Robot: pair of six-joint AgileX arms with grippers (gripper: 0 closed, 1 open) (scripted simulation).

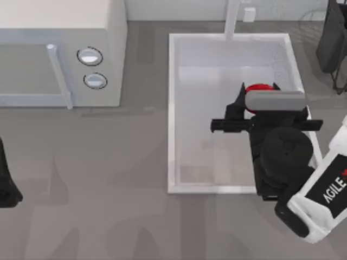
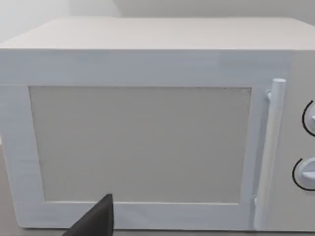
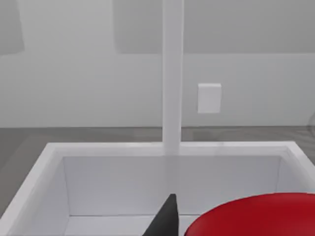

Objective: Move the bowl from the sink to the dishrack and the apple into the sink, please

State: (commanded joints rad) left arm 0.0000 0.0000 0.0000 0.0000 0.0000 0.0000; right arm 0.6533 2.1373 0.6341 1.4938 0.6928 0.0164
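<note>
The red apple (image 1: pixel 258 88) hangs over the right half of the white sink (image 1: pixel 172 108), partly hidden under my right arm's wrist. My right gripper (image 1: pixel 259 93) is shut on the apple, with a dark fingertip on either side of it. In the right wrist view the apple (image 3: pixel 256 216) looms large beside one dark finger (image 3: pixel 166 219), with the sink's far wall (image 3: pixel 147 177) and the white faucet post (image 3: pixel 172 73) behind. The bowl is out of view. My left gripper (image 1: pixel 6 187) is parked at the table's left edge.
A white microwave (image 1: pixel 59 49) with two round knobs stands at the back left and faces the left wrist camera (image 2: pixel 138 142). A dark wire rack (image 1: pixel 332 43) stands at the back right, beyond the sink. Grey tabletop (image 1: pixel 108 179) lies between microwave and sink.
</note>
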